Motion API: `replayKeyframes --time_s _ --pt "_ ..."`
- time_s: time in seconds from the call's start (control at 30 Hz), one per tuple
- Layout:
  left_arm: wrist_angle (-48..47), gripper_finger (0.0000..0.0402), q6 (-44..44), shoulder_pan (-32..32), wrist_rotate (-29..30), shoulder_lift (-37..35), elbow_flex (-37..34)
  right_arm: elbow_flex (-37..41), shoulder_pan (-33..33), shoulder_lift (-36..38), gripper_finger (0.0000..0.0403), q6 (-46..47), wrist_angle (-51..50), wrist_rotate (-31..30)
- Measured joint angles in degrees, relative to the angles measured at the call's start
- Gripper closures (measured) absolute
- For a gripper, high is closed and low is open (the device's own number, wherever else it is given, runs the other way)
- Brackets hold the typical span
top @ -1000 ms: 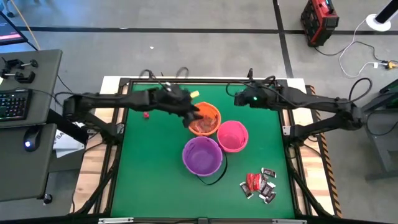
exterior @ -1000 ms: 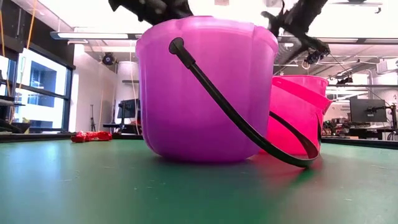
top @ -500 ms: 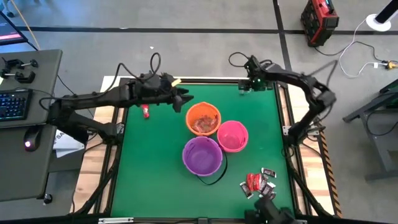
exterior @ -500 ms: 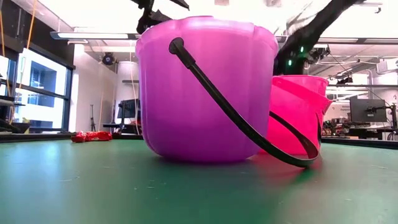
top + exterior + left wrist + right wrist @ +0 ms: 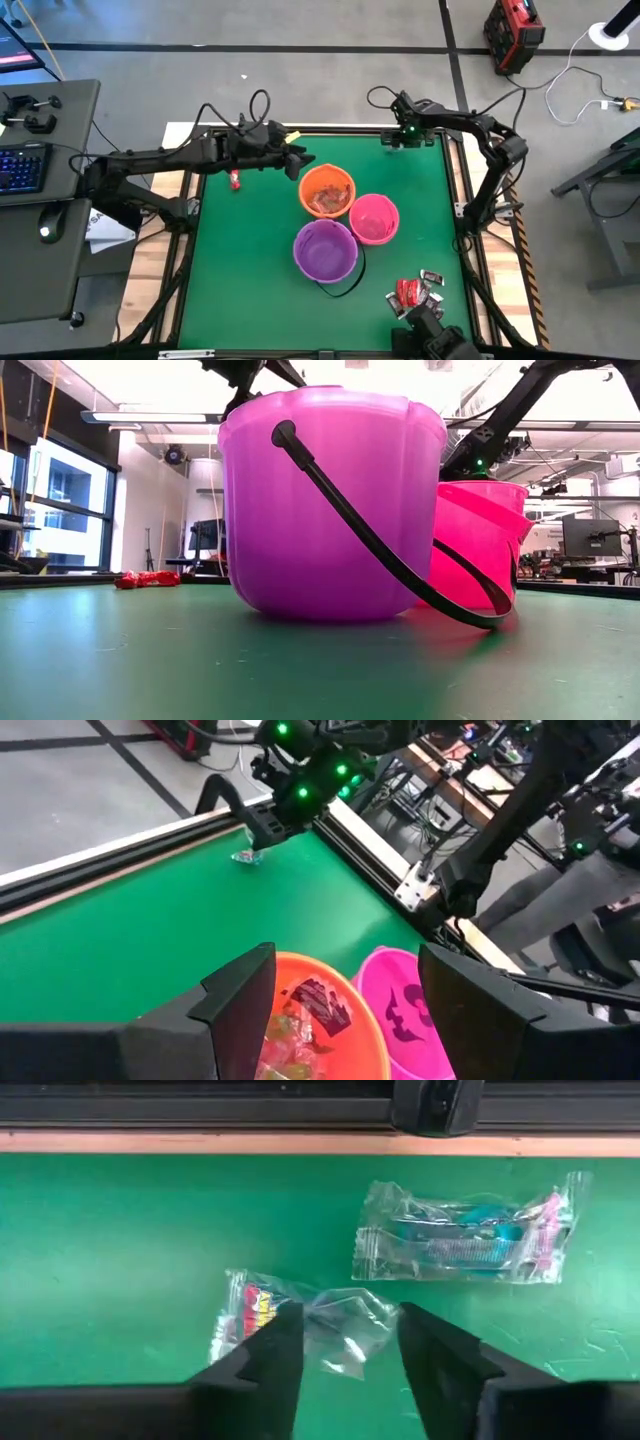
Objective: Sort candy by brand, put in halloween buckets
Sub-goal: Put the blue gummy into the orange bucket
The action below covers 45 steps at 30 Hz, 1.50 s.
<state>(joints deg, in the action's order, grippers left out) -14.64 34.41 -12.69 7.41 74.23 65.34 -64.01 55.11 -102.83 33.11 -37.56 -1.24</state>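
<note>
Right hand [image 5: 345, 1355] is being held unclenched, fingers spread, low over a red-and-clear candy [image 5: 300, 1320] at the far table [image 5: 250, 280] edge; a blue-and-clear candy [image 5: 465, 1240] is lying just beside it. Left hand [image 5: 345, 1005] is being held released, empty, beside the orange bucket [image 5: 327, 191], candy inside. Pink bucket [image 5: 374, 219] and purple bucket [image 5: 325, 250] are standing touching it. A candy pile [image 5: 417, 295] is lying well apart from the orange bucket.

Glossy plastic purple bucket [image 5: 330, 510], matt green table [image 5: 250, 270] (felt-like), clear crinkly wrappers [image 5: 470, 1240]
</note>
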Motion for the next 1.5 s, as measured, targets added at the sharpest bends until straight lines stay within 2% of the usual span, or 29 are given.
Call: replayKeyframes --time_s 0.1,0.2,0.27,0.4,0.53,0.6,0.7,0.8,0.87,0.93,1.03,1.13,1.23,1.33,1.5 --pt "-0.05 0.0165 -0.3 -0.01 1.28 0.08 0.02 0.0 0.0 0.0 0.0304 -0.12 -0.49 -0.05" --pt "-0.08 0.0165 -2.23 -0.04 2.32 0.12 0.02 0.0 0.0 0.0 0.0369 -1.55 -0.46 -0.06" --pt "-0.11 0.0165 -3.97 -0.07 2.39 0.0 0.02 0.0 0.0 0.01 0.0393 -3.33 -0.54 -0.06" --pt "-1.7 0.0165 -7.54 -0.77 3.46 -2.95 0.02 0.02 -0.62 2.53 0.0398 -3.72 -2.21 0.27" --pt "-4.86 0.0165 -10.25 -2.43 8.43 -7.43 0.02 0.0 -3.02 10.99 0.0401 -5.08 -1.86 1.81" --pt "-6.34 0.0165 -11.67 -3.2 10.89 -9.48 0.02 0.0 -5.04 15.86 0.0401 -6.08 -0.22 4.97" --pt "-8.22 0.0165 -12.8 -4.49 12.72 -12.06 0.04 -0.01 -9.7 22.07 0.0402 -6.34 3.19 13.52" --pt "-9.27 0.0165 -13.54 -5.55 12.81 -13.06 0.04 -0.02 -16.73 25.67 0.0402 -4.93 7.1 21.07" --pt "-9.59 0.0165 -13.53 -6.06 12.74 -13.21 0.04 -0.02 -22.54 26.53 0.0402 -3.72 10.59 22.52" --pt "-9.72 0.0165 -13.57 -6.19 12.55 -13.16 0.04 -0.02 -28.53 26.25 0.0402 -2.91 14.15 21.18" --pt "-9.67 0.0165 -13.59 -6.16 11.76 -12.58 0.04 -0.02 -36.18 23.94 0.0402 -2.85 19.84 16.08" --pt "-9.83 0.0165 -13.69 -6.16 10.63 -12.19 0.04 -0.02 -40.75 20.9 0.0402 -4.56 24.64 10.32" --pt "-10.21 0.0165 -13.68 -6.16 8.5 -12.14 0.04 -0.04 -42.47 17.95 0.0402 -3.1 25.88 6.78" --pt "-11.51 0.0165 -13.69 -6.16 7.15 -12.27 0.04 -0.04 -42.62 15.17 0.0387 -0.68 23.22 5.88" --pt "-14.54 0.0165 -13.64 -6.16 6.61 -12.32 0.04 -0.04 -42.6 12.96 0.0311 -3.14 21.46 5.82"
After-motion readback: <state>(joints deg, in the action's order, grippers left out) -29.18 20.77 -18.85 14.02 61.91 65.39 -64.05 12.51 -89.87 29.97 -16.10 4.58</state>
